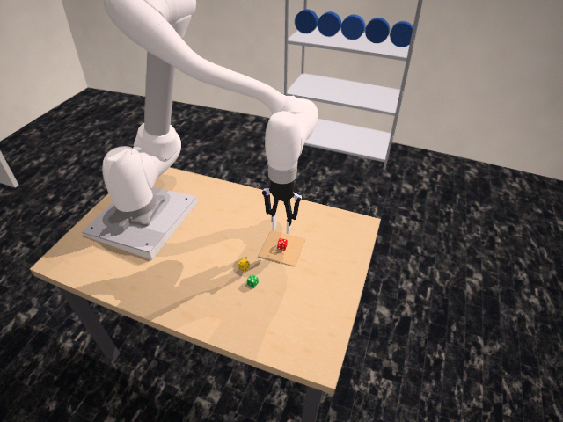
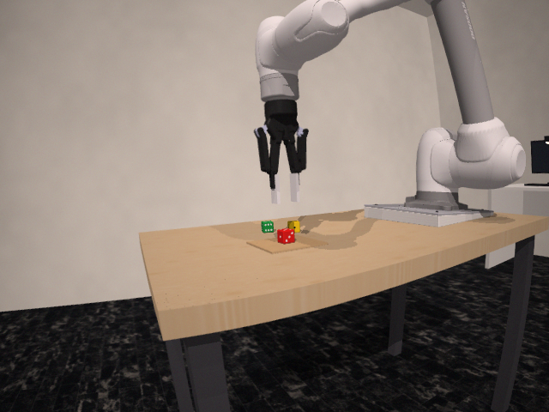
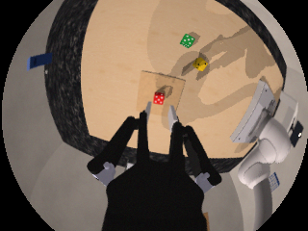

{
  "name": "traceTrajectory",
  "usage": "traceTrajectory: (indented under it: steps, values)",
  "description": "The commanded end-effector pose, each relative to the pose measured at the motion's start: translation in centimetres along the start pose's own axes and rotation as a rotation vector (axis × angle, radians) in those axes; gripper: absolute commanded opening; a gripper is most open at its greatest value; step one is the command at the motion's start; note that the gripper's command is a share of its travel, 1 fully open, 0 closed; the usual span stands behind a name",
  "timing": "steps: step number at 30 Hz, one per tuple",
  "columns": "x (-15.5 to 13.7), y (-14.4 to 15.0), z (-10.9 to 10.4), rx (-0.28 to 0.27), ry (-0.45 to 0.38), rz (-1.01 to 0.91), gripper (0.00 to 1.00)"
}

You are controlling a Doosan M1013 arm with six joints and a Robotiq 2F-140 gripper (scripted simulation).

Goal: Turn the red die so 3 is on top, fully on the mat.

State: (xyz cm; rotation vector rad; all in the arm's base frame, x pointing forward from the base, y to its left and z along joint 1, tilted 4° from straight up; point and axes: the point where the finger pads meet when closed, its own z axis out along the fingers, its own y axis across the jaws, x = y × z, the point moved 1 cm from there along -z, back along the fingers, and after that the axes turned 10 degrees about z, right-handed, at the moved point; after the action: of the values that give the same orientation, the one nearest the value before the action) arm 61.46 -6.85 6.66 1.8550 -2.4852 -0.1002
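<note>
The red die lies flat on the thin tan mat, near the mat's middle. Its top pips show as white dots. My gripper hangs straight above the red die, well clear of it. Its fingers point down, drawn close with a narrow gap, and hold nothing. The yellow die and the green die lie flat on the table beside the mat, apart from each other.
The wooden table carries the arm's grey base plate at one end. A metal shelf with blue discs stands on the floor beyond the table.
</note>
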Motion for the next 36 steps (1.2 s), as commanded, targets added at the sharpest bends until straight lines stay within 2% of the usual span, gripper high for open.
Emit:
traceTrajectory:
  steps: [1,36]
  values:
    - [-0.04,-0.33,-0.02,0.003,-0.004,-0.004,0.28]
    - [-0.04,-0.34,0.37,0.004,-0.004,-0.004,0.28]
